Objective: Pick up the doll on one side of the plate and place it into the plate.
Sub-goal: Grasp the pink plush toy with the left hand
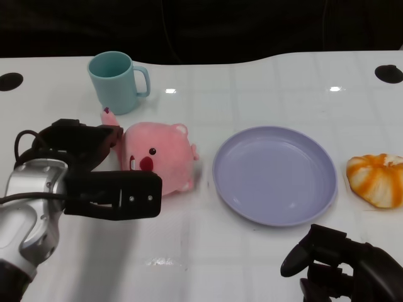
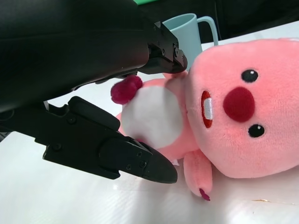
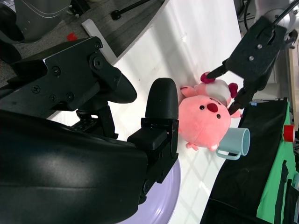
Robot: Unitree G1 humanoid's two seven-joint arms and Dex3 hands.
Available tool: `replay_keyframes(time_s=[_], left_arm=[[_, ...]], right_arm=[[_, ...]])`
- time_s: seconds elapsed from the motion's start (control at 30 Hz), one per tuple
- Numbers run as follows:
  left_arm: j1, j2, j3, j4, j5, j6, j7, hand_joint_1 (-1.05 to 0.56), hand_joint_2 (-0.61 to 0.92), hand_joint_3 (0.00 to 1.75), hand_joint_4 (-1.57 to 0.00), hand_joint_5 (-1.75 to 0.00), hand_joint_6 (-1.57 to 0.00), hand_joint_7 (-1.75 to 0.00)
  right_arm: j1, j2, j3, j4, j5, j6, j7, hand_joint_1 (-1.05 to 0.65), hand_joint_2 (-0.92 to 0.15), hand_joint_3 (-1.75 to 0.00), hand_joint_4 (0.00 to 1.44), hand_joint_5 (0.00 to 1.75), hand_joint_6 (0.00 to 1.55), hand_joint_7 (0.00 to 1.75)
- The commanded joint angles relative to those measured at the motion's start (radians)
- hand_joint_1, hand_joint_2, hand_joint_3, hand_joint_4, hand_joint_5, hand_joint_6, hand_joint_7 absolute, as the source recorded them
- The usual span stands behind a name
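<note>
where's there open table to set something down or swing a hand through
Bare table lies along the near edge between the left hand and right hand, and across the far side from the mug to the right edge. The plate itself holds nothing. It is crowded at left, where mug, pink doll and left hand bunch together. The orange plush sits close beside the plate's right rim.

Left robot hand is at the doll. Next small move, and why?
Probably close the left robot hand on the pink doll. Its fingers already straddle the doll's body but look apart, and the doll lies on the table left of the purple plate.
</note>
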Motion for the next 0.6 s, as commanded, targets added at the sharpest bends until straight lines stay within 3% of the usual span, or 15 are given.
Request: replay_keyframes(time_s=[0.03, 0.5, 0.6], left_arm=[[-0.042, -0.011, -0.013, 0.090, -0.013, -0.017, 0.048, -0.65, 0.88, 0.00, 0.00, -0.24, -0.20, 0.00], [-0.199, -0.110, -0.078, 0.532, -0.068, -0.111, 0.255, -0.61, 0.89, 0.00, -0.07, -0.23, -0.26, -0.02], [-0.223, -0.128, -0.083, 0.606, -0.090, -0.130, 0.287, -0.57, 0.92, 0.01, -0.18, -0.23, -0.34, -0.03]], right_arm=[[0.010, -0.006, 0.000, -0.009, 0.003, 0.006, -0.001, -0.06, -0.64, -1.09, 0.66, 1.75, 0.52, 1.39], [0.026, -0.007, 0.004, -0.022, 0.000, 0.005, 0.001, -0.05, -0.64, -1.10, 0.65, 1.75, 0.52, 1.39], [0.031, -0.008, 0.003, -0.026, 0.003, 0.006, 0.002, -0.06, -0.64, -1.10, 0.64, 1.75, 0.51, 1.39]])
